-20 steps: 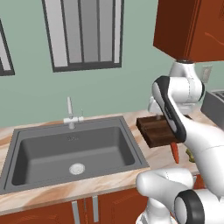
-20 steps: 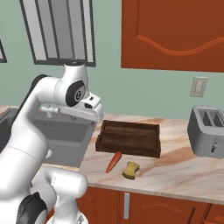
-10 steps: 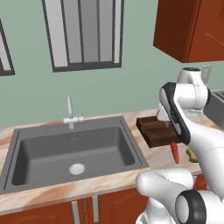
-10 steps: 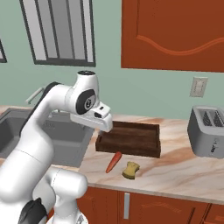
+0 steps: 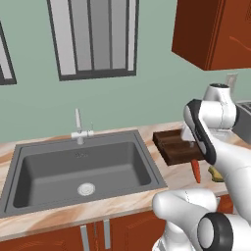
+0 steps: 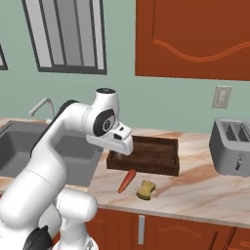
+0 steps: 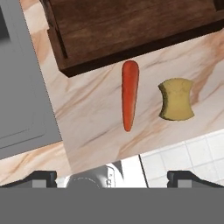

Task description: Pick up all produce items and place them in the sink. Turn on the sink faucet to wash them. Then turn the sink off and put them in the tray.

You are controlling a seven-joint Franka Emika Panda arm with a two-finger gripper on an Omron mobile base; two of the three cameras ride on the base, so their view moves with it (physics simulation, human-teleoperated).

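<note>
Hand view: gripper (image 7: 112, 177) looks down on the counter edge, its two dark fingertips at the bottom corners, jaws spread wide and holding nothing. It hangs well above the slim red-orange tapered carrot (image 7: 130, 94), which lies flat on the marbled beige countertop (image 7: 92, 127), near the front edge. Just right of the carrot, not touching, sits a small yellow notched sponge (image 7: 176, 99). Just beyond both: the dark brown rectangular wooden tray with a low rim (image 7: 131, 26), carrot's thick end close to its near wall. In the right base view the carrot (image 6: 126, 180) and sponge (image 6: 146, 189) lie in front of the tray (image 6: 168, 155). To the left is the large dark grey recessed sink (image 5: 78, 164), with the slim pale silver faucet (image 5: 79, 129) at its far rim. At far right stands a grey box-shaped toaster (image 6: 233, 146).

Risks, as I judge them: the carrot is thin and round, so a descent off its axis could roll it off the front edge. Closing across the wrong spot could catch the sponge. Coming down too far back may clip the tray wall.
</note>
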